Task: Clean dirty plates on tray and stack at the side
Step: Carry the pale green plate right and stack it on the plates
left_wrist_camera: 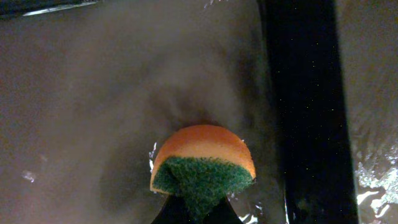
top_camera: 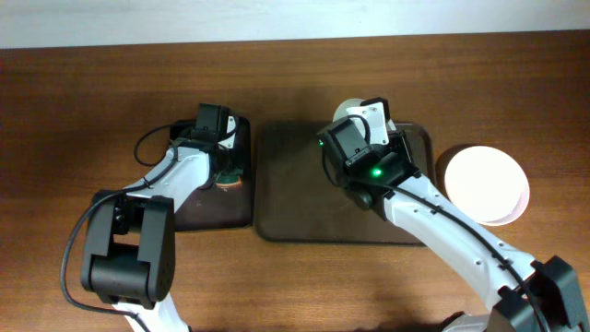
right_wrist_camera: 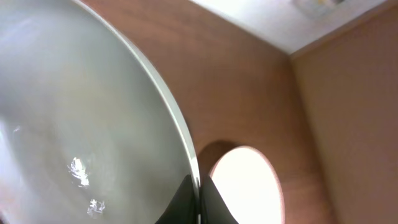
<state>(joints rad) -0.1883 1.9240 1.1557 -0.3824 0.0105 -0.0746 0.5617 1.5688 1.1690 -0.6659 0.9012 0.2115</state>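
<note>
Left tray (top_camera: 198, 214): small dark tray on the wooden table (top_camera: 92, 101), just left of the large one; its surface looks wet and shiny in the left wrist view.
Left gripper (left_wrist_camera: 196, 210): over the far right part of the small tray, fingers narrow and pinching the sponge by its green side.
Sponge (left_wrist_camera: 202, 163): round, orange body with a green scrub pad, pressed against the small tray's surface; it shows just below the gripper in the overhead view (top_camera: 227, 177).
Large tray (top_camera: 304, 207): dark brown, centre of the table, its near part bare.
Right gripper (right_wrist_camera: 198, 202): over the far right part of the large tray, fingers narrow and clamped on the rim of a plate.
Held plate (right_wrist_camera: 74, 112): pale and glossy, steeply tilted, with small bright specks on its face; only a white sliver (top_camera: 348, 109) shows from overhead.
Stacked plates (top_camera: 486, 184): white, on the table just right of the large tray, with a second rim peeking out beneath; also visible past the held plate (right_wrist_camera: 245, 186).
</note>
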